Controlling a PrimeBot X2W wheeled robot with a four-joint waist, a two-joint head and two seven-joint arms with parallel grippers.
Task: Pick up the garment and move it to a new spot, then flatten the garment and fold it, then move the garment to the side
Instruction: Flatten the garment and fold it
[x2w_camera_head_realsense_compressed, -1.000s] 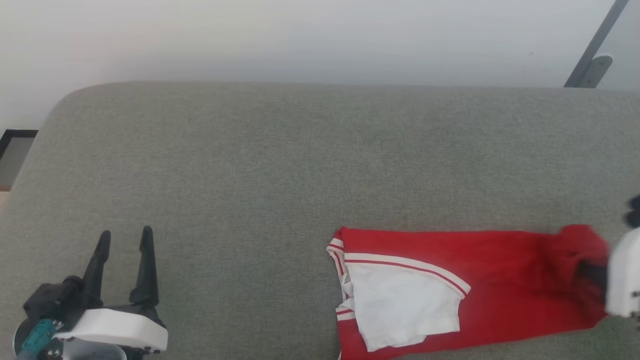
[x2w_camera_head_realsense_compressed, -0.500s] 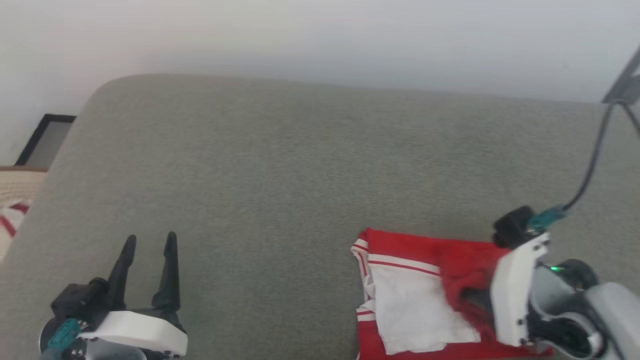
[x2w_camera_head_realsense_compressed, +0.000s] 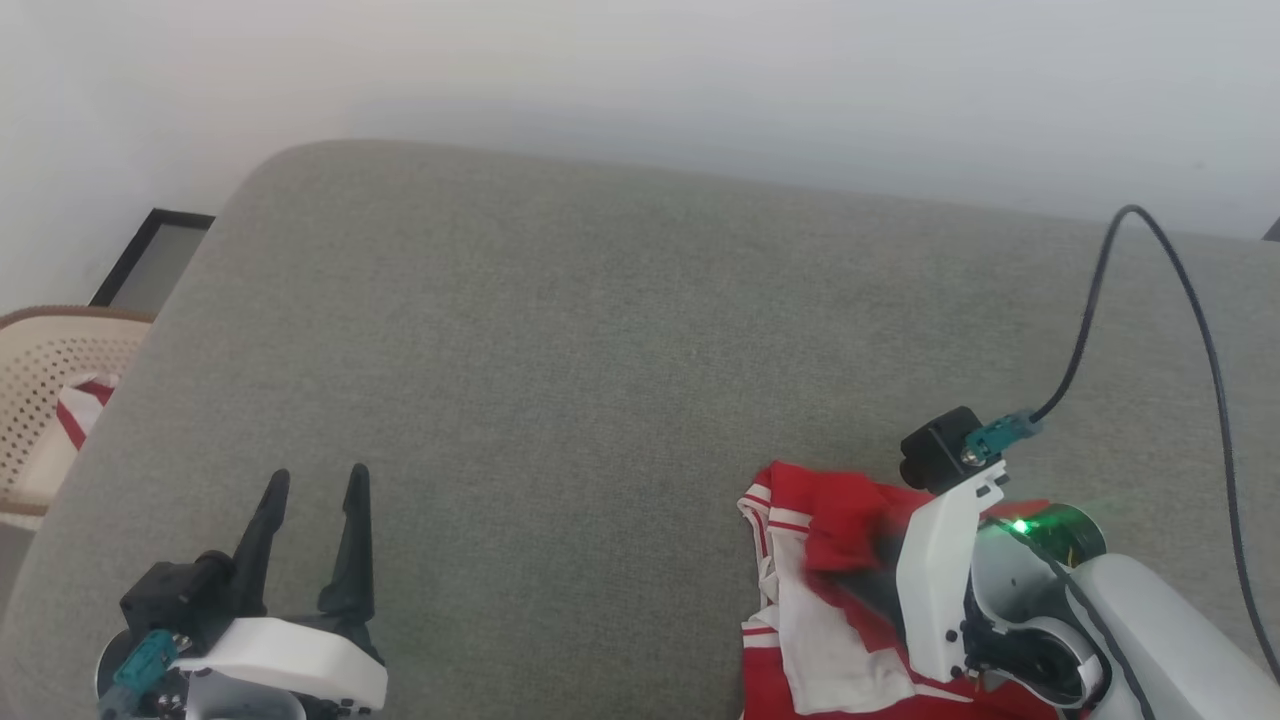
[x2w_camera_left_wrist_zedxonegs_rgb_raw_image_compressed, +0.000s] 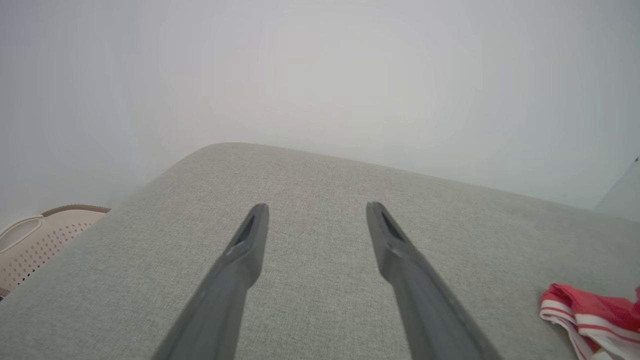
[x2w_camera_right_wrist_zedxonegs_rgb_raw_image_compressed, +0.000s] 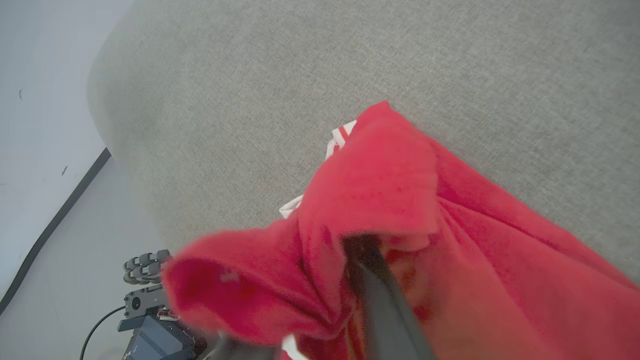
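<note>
Wicker comes first on my screen: a pale basket (x2w_camera_head_realsense_compressed: 45, 380) off the far-left corner, with a white scrap with a red stripe (x2w_camera_head_realsense_compressed: 82, 408) in it. That is not my business. Next along, the left gripper (x2w_camera_head_realsense_compressed: 318, 475) hovers well above the grey cushion (x2w_camera_head_realsense_compressed: 600, 340) with its fingers spread wide and nothing between them, well apart from the work.

The garment (x2w_camera_head_realsense_compressed: 835, 515) lies on the cushion right of centre, close to the near edge. It is bunched, with a red fold heaped over the white sleeve and the striped trim showing at its left end. The right gripper (x2w_camera_head_realsense_compressed: 868, 585) is buried in that heap. The right wrist view shows one dark finger (x2w_camera_right_wrist_zedxonegs_rgb_raw_image_compressed: 372, 280) running under the red cloth and the other is covered. I cannot tell whether the jaws are pinching the fabric or standing loose inside it.

I read this as the fold step, with the red end brought over towards the sleeve end. To do it well I would line the carried edge up with the striped trim, then bring it down onto the lower layer before letting go. I would draw the fingers out low along their own length so the top layer is not dragged back. The arm's black cable (x2w_camera_head_realsense_compressed: 1085, 310) loops above, clear of the cloth.
</note>
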